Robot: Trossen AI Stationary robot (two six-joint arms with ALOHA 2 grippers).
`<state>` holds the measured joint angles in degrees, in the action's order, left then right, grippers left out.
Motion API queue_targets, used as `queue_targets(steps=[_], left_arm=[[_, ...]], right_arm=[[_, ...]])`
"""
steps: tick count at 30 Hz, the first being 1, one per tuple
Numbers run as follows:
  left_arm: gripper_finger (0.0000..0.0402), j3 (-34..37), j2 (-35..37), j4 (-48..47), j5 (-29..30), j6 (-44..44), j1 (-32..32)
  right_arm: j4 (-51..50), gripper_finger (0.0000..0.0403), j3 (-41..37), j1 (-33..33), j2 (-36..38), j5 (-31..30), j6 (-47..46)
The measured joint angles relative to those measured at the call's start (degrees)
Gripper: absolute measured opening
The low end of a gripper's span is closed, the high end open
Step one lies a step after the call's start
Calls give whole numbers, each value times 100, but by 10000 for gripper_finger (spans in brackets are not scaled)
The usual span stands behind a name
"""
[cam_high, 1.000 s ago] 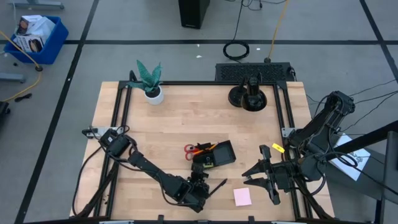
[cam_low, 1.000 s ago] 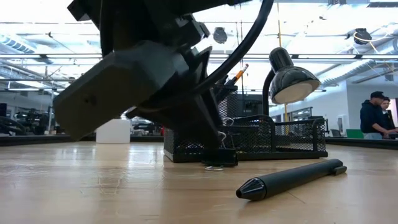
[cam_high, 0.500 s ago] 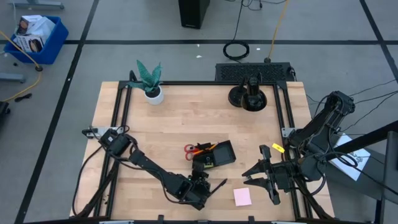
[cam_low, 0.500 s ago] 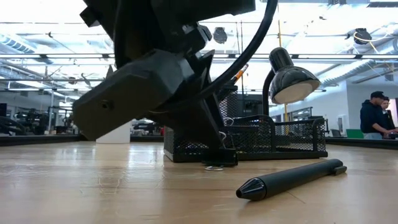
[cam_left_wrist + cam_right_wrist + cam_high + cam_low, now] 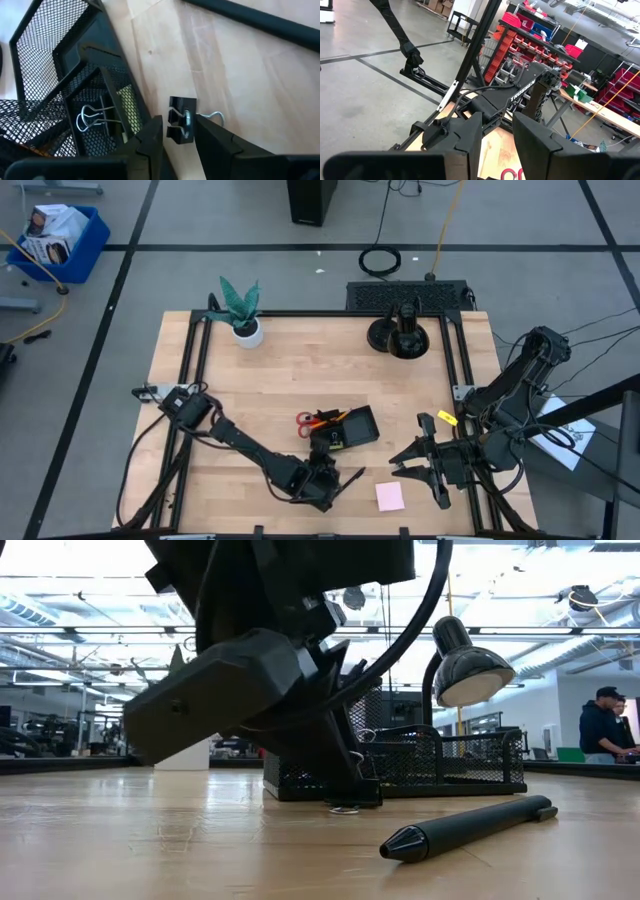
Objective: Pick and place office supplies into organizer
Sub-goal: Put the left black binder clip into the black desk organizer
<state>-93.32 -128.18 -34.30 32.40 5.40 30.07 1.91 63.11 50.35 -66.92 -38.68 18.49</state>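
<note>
The left gripper (image 5: 177,135) stood open around a clip (image 5: 180,126) beside the organizer (image 5: 75,95), ready for grasping; right gripper (image 5: 495,137) waited open.

From table height, the left arm's dark bulk (image 5: 250,680) fills the ten-to-twelve o'clock part of the scene, reaching down in front of the black mesh organizer (image 5: 440,765) at centre. A small black clip (image 5: 352,795) sits on the wood just before the organizer, with a black pen (image 5: 470,827) lying toward four o'clock. A black desk lamp (image 5: 465,665) rises at one o'clock behind the organizer, and two people (image 5: 605,725) stand far off at three o'clock.
</note>
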Motion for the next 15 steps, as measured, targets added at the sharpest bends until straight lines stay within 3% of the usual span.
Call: queue_targets(steps=[15], left_arm=[[113,90,-9,9,-68,60,-123]], right_arm=[[0,100,0,2,0,282,-41]])
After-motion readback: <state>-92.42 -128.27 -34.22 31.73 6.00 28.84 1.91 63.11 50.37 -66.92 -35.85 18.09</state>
